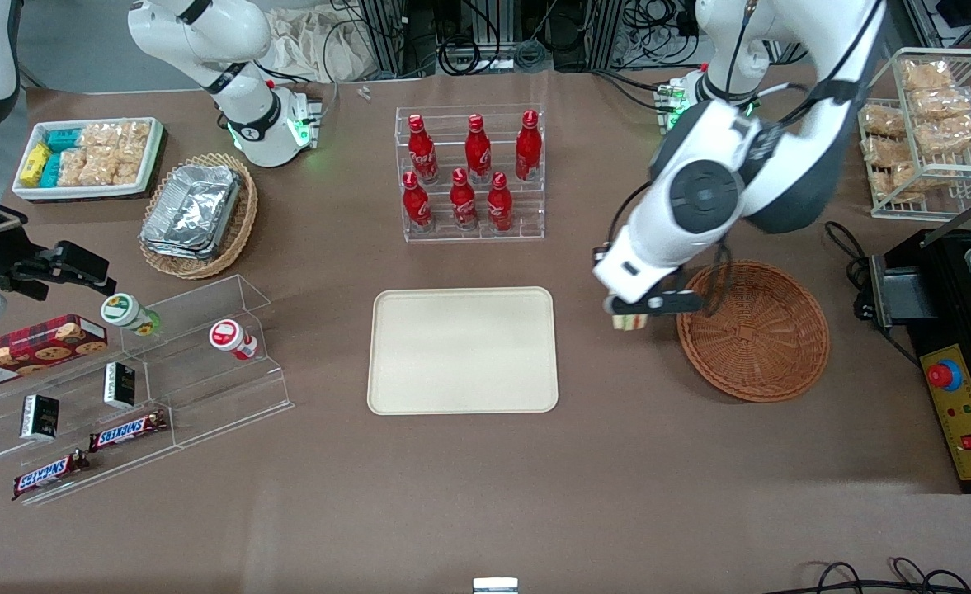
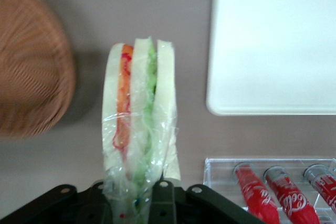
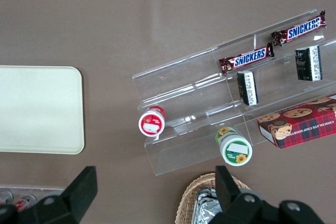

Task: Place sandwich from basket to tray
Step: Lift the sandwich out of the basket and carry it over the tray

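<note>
- My claw (image 1: 629, 312) grips the clear-wrapped triangular white-bread sandwich (image 2: 139, 124) above the brown surface (image 1: 485, 495) — between round reddish-brown wicker basket (image 1: 753, 330) and cream rectangular tray (image 1: 463, 350).
- Tray sits at my nine o'clock in the front view.
- Looks soft, light, slippery-wrapped — gentle pinch across the bread faces.

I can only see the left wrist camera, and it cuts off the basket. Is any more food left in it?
Observer: No. The front view shows the whole basket, with nothing in it.
Operator: Where is the hand?
Observer: The hand is shut on the sandwich, above the table between the basket and the tray.
Operator: Is there stuff on the tray?
Observer: No, the whole tray is bare.
</note>
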You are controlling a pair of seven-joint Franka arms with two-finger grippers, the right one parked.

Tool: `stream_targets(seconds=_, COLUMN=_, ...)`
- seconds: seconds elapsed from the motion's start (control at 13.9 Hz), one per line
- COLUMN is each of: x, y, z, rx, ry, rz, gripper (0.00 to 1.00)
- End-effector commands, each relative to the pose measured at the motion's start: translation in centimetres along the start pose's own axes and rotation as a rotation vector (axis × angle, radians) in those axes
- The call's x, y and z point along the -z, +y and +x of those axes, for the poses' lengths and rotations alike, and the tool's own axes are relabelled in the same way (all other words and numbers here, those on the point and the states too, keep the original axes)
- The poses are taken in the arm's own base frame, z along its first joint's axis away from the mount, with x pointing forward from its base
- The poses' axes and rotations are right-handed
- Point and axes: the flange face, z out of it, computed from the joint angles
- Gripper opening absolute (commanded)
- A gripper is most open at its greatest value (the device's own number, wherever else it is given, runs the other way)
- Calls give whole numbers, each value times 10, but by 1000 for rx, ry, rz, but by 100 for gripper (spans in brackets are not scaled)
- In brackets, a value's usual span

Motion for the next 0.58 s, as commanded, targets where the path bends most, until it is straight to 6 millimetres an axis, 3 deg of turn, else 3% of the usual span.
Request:
stream_targets(seconds=0.0, x=-41, y=63, z=16, rx=-158, ry=80, rz=51, gripper=0)
stream_targets(seconds=0.14, x=-81, y=91, z=25, rx=-173, ry=92, rz=67, gripper=0)
stream_targets(seconds=0.36, x=-134, y=105, z=46, rx=-132, ry=70, rz=27, gripper=0)
stream_targets(seconds=0.51, x=-159, y=110, z=54, rx=-110, ry=83, rz=13, gripper=0)
